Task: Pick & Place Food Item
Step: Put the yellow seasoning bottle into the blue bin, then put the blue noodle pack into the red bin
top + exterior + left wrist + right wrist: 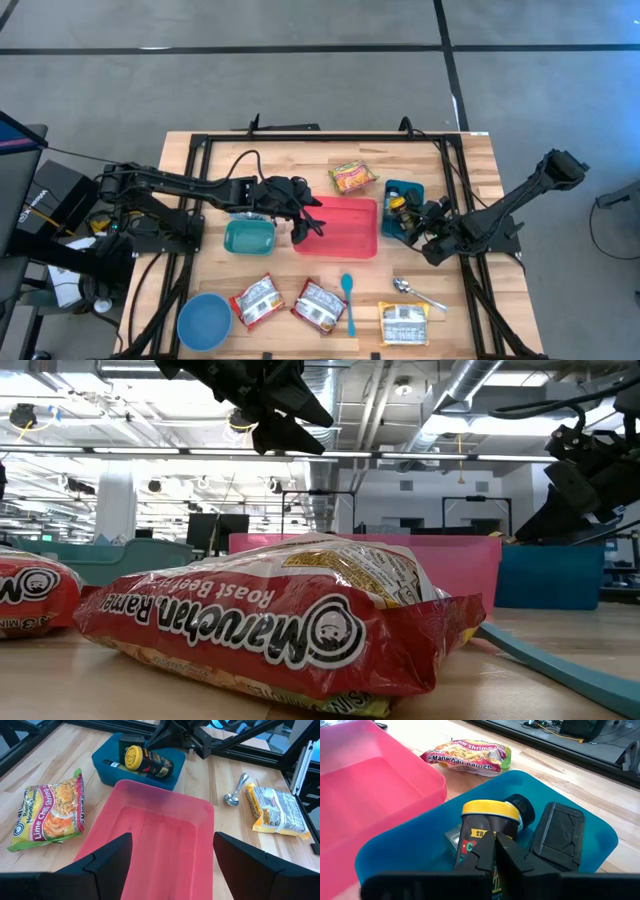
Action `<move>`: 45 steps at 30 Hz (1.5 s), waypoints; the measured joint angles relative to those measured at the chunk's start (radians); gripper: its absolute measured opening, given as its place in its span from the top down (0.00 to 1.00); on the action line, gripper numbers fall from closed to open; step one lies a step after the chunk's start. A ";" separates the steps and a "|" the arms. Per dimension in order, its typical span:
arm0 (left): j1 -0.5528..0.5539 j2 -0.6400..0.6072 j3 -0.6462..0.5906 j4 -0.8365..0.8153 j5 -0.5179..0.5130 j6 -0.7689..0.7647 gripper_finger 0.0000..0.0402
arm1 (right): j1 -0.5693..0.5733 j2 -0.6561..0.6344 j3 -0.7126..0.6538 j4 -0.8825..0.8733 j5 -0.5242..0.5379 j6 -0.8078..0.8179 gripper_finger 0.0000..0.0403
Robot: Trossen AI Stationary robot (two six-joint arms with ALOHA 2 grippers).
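Hovering wide open over the pink plastic tray (345, 232), left gripper (308, 222) grips nothing; at three o'clock, right gripper (424, 226), fingers together and empty, meets the yellow-lidded bottle (487, 827) in the blue bin (412, 190).

A small teal tub (248, 237) stands on the wooden table (470, 160), just beside the left gripper (308, 226). A metal spoon (415, 292) lies near the right gripper (413, 214), toward the front edge. A blue plastic spoon (348, 300) lies between both grippers, further front. A blue bowl (203, 322) sits well apart from the left gripper, at the front corner.
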 joint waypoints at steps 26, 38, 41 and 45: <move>0.000 0.000 0.000 0.000 0.000 0.001 0.32 | 0.061 0.001 0.122 -0.123 -0.071 0.000 1.00; 0.000 0.000 0.000 -0.021 -0.001 0.086 0.32 | 0.065 0.001 0.131 -0.125 -0.038 -0.042 1.00; 0.000 0.000 0.000 -0.030 -0.002 0.090 0.32 | 0.065 0.001 0.131 -0.121 -0.037 -0.042 1.00; 0.000 0.000 0.000 -0.046 -0.026 0.091 0.32 | 0.065 0.001 0.131 -0.096 -0.037 -0.072 1.00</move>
